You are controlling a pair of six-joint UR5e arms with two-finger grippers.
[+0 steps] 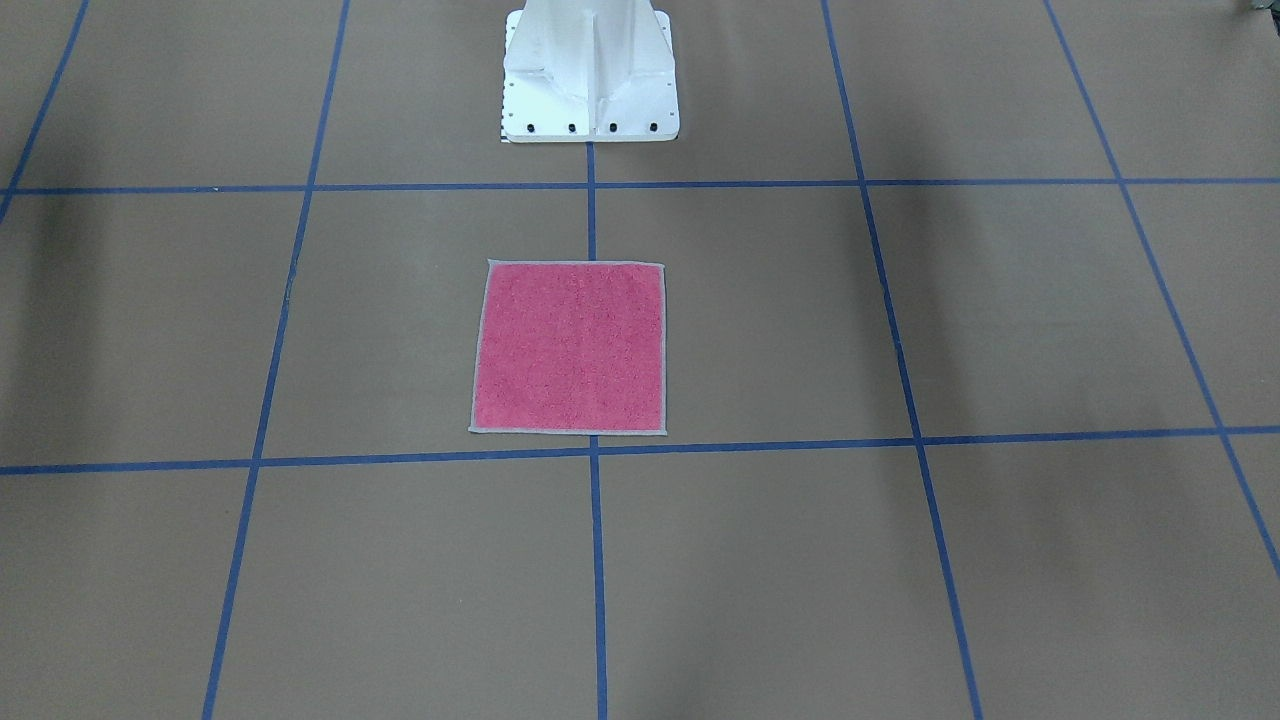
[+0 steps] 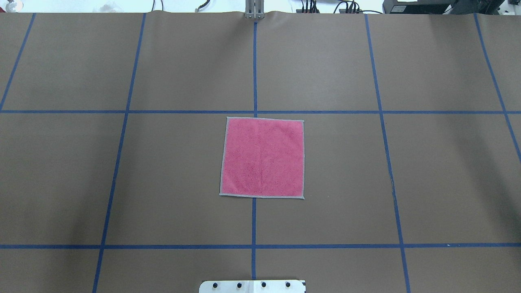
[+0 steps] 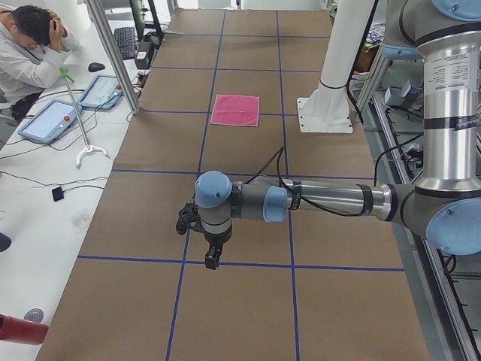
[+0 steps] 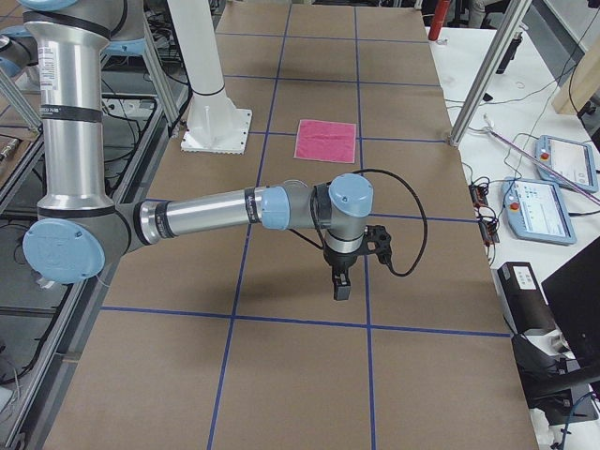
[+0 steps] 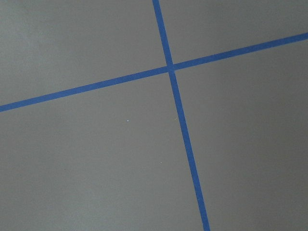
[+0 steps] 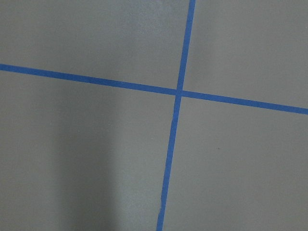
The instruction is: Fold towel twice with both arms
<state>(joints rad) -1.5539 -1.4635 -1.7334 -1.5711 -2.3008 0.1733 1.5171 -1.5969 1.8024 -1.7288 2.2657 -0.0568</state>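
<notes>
table (image 2: 407, 171): brown, blue tape grid, carries the white pedestal (image 1: 590, 75).
left arm (image 3: 323, 199): stretched low, well out to the pedestal's left.
right arm (image 4: 206, 217): likewise, well out to the pedestal's right.
towel (image 1: 570, 347): flat, pink face up, just in front of the pedestal.
left gripper (image 3: 213, 261): points down over bare table; cannot tell whether parted or closed.
right gripper (image 4: 341, 287): same, cannot tell.
progress: by my reading nothing is done yet; both folds remain.

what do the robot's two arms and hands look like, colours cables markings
Both match. The silver-grey tubular left arm and right arm have light blue round joint caps, black bands and a small printed label on the upright section. A thin black cable loops out near each wrist. The black two-finger left hand and right hand are small and narrow.
</notes>
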